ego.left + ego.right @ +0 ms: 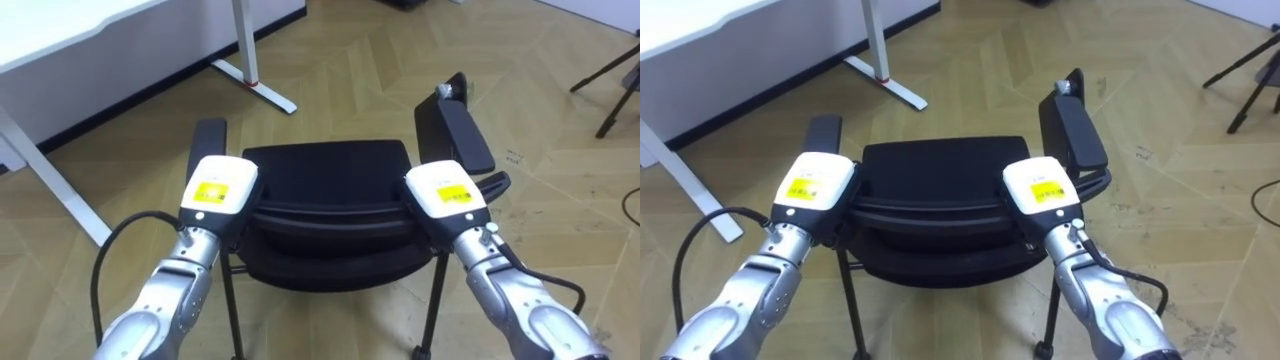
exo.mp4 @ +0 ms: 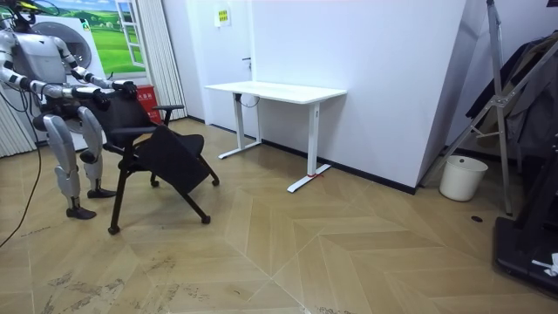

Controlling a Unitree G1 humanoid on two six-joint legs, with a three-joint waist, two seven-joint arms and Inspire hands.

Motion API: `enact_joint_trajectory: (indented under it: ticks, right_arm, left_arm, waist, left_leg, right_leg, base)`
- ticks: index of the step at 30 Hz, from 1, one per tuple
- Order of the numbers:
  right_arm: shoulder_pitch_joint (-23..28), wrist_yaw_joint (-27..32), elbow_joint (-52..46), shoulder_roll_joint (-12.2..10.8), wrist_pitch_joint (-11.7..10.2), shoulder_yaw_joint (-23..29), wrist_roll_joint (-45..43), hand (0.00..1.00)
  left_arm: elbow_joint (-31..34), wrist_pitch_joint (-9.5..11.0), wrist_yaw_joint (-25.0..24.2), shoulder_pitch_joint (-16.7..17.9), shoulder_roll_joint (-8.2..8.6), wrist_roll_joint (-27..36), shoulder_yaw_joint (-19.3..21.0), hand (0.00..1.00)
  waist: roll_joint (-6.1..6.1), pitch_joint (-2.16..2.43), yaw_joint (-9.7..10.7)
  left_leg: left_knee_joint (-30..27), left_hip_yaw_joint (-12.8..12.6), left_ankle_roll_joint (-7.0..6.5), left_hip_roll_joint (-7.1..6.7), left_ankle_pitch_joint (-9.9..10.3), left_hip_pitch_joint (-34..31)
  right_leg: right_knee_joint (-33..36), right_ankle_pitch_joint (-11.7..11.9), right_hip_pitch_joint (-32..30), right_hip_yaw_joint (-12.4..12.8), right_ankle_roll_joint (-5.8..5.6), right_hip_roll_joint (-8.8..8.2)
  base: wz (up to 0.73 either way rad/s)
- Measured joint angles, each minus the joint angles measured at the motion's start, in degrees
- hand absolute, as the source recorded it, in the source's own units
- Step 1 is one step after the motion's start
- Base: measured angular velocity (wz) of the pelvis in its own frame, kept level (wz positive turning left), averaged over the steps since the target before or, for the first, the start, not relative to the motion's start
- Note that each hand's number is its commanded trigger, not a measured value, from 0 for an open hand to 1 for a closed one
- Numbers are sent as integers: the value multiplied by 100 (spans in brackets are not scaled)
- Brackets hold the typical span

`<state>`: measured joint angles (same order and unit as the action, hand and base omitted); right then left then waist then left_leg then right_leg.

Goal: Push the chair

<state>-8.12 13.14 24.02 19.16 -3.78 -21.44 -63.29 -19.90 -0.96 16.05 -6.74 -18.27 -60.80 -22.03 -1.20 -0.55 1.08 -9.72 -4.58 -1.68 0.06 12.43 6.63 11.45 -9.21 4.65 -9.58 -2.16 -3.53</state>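
Observation:
A black office chair (image 1: 325, 190) with two armrests stands right in front of me, its backrest towards me. My left hand (image 1: 218, 185) lies against the backrest's upper left corner. My right hand (image 1: 448, 188) lies against the upper right corner, beside the right armrest (image 1: 465, 135). In both hands only the white back with a yellow label shows. In the room view I stand at the left behind the chair (image 2: 157, 144), arms stretched forward to its back.
A white desk (image 2: 275, 90) stands against the wall ahead, its foot (image 1: 255, 85) on the floor beyond the chair. A white bucket (image 2: 462, 177) and a tripod (image 2: 497, 96) stand at the room view's right. Open wooden floor lies between chair and desk.

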Motion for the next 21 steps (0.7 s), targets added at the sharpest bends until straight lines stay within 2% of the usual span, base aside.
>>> enact_joint_trajectory:
  ticks: [7, 11, 14, 16, 18, 20, 21]
  right_arm:
    - [-1, 77, 110, -59, 0, -1, -10, 100]
    - [-84, 118, 240, -102, 20, -66, 11, 100]
    - [-100, 120, 287, -98, 20, -81, 60, 100]
    - [-192, 185, 433, -104, 17, -74, 73, 100]
    - [-315, 248, 632, -116, 14, -69, 123, 100]
    - [-530, 298, 910, -213, 4, -72, 226, 100]
    - [-589, 299, 974, -235, 1, -73, 223, 100]
  left_arm:
    - [-42, -8, -26, -20, 3, 1, -7, 100]
    - [-182, 4, -33, -107, 13, 2, -6, 100]
    - [-280, 30, -32, -174, 19, -11, -10, 100]
    - [-497, 123, -32, -374, 111, -96, 59, 100]
    - [-693, 139, -29, -542, 190, -173, 75, 100]
    - [-1058, 219, 38, -830, 213, -171, 79, 100]
    - [-1169, 236, 106, -895, 221, -168, 79, 100]
  waist:
    - [-53, 21, 2]
    - [-116, -3, -20]
    - [-153, -1, -2]
    - [-180, -2, -4]
    - [-218, -22, 3]
    - [-218, -91, -8]
    - [-220, -99, -9]
  left_leg:
    - [-41, 9, 1, 1, -1, 2]
    - [-109, 33, 2, 14, -2, -21]
    - [-197, 96, 2, 27, 1, -103]
    - [-398, 216, 18, 47, 46, -285]
    - [-693, 326, 43, 75, 127, -511]
    - [-1260, 363, 100, 141, 364, -813]
    - [-1439, 395, 121, 150, 429, -898]
  right_leg:
    - [-5, 0, 31, -23, 0, -6]
    - [26, -5, 38, -72, 9, -22]
    - [41, -8, 25, -148, 13, -40]
    - [179, -35, -82, -223, 33, -49]
    - [322, -81, -184, -331, 73, -48]
    - [784, -307, -377, -437, 165, -30]
    - [972, -398, -453, -446, 184, -31]
  base:
    - [1]
    - [1]
    - [13]
    - [22]
    - [26]
    - [20]
    - [18]
